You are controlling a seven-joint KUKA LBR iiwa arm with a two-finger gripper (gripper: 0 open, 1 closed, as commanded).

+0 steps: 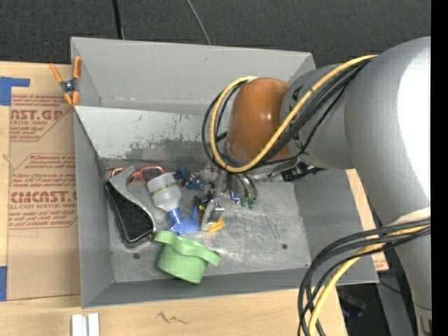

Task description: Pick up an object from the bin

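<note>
Looming closest, the grey arm with its orange wrist cover reaches into the bin. Its gripper sits low among the clutter, and I cannot tell whether it is open or closed. By size, out to the gripper's view-left:

- one black flat case, farthest off
- one green cup, nearer the front
- one clear bottle, near
- one blue piece
- one small yellow-tipped piece, just beside the gripper and possibly the target

This looks like the reaching step. Next comes closing on one thing and lifting it clear.
</note>
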